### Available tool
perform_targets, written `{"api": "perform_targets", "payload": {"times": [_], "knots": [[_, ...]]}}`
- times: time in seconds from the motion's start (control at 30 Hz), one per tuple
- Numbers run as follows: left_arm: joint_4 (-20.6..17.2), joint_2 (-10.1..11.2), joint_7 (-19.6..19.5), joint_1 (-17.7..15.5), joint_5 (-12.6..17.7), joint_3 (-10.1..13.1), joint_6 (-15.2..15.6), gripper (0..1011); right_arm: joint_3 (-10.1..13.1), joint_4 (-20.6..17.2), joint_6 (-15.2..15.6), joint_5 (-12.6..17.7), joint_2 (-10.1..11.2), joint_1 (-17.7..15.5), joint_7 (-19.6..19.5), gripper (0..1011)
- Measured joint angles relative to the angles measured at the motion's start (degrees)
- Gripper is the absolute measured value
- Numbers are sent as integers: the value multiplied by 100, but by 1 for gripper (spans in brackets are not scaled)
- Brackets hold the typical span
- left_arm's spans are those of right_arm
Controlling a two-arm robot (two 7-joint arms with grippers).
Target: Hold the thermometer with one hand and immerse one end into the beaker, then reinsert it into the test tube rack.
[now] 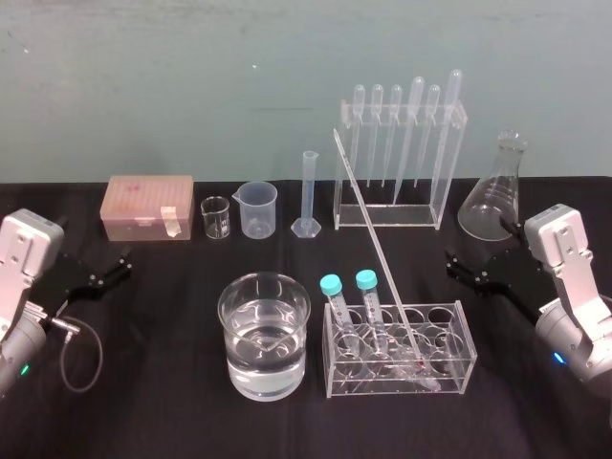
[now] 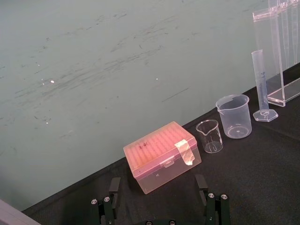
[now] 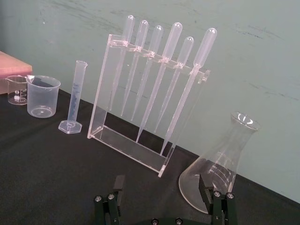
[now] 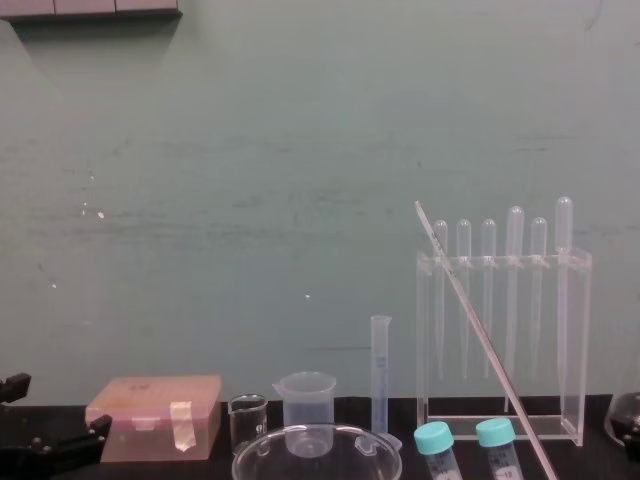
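The thermometer (image 1: 374,239), a long thin glass rod, leans up and back to the left, with its lower end in the low clear test tube rack (image 1: 465,356) at the front right of centre. In the chest view the thermometer (image 4: 480,340) crosses in front of the pipettes. To the left of that rack stands the wide glass beaker (image 1: 266,368), part full of water. My left gripper (image 1: 108,270) is open at the table's left edge, away from everything. My right gripper (image 1: 469,273) is open too, to the right of the rack and above the cloth. Both wrist views show nothing between the fingers.
Along the back stand a pink tip box (image 1: 148,206), a tiny glass beaker (image 1: 215,218), a plastic beaker (image 1: 258,208), a graduated cylinder (image 1: 308,196), a tall acrylic pipette stand (image 1: 397,158) and a conical flask (image 1: 497,191). Two blue-capped tubes (image 1: 368,306) sit in the low rack.
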Motion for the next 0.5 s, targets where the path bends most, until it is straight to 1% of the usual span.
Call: {"api": "perform_targets", "payload": {"times": [0.5], "knots": [[0,0,0,0,0,0,0,1008,0,0,0,1,0,0,0,1003]]}}
